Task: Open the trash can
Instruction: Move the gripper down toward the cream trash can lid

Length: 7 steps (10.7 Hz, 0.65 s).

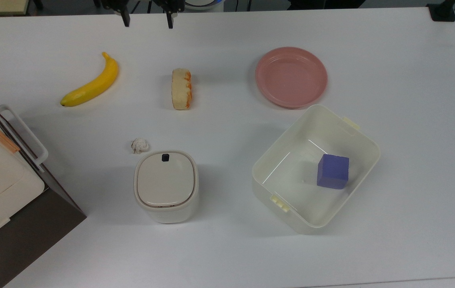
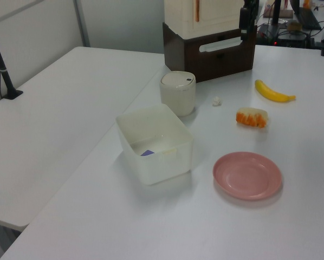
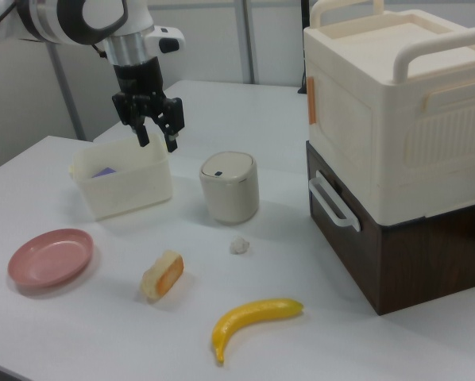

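In the top view, the pincer [image 1: 147,21] hung at the far edge of the white surface [image 1: 391,80], its two black fingers spread wide with nothing between them. The trash can [image 1: 166,186] stood much nearer, almost straight down the picture from the pincer, with the bread piece [image 1: 181,89] lying between them. Its lid was shut, and the small black button [image 1: 165,157] sat on the lid's far side, the side facing the pincer.

In the left view, the trash can [image 2: 178,93] stood just in front of the big brown and cream appliance [image 2: 208,32], far from the pink plate [image 2: 247,175].

In the right view, the pincer [image 3: 157,132] hung high, open and empty, to the right view's left of the trash can [image 3: 229,186] and well above it. To press the button, it would likely need to come over the lid and go down.
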Each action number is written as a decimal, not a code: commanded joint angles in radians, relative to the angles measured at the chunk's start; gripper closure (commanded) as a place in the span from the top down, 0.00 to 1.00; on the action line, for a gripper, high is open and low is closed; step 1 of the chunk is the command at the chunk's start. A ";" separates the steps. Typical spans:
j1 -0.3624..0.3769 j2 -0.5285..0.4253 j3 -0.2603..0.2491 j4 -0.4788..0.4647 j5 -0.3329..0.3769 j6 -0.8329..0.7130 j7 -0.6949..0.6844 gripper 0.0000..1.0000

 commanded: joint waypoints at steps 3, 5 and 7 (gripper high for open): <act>0.113 0.161 0.013 -0.018 -0.221 0.390 0.374 0.00; 0.115 0.247 0.026 -0.015 -0.404 0.486 0.633 0.00; 0.115 0.295 0.037 -0.010 -0.654 0.524 0.856 0.00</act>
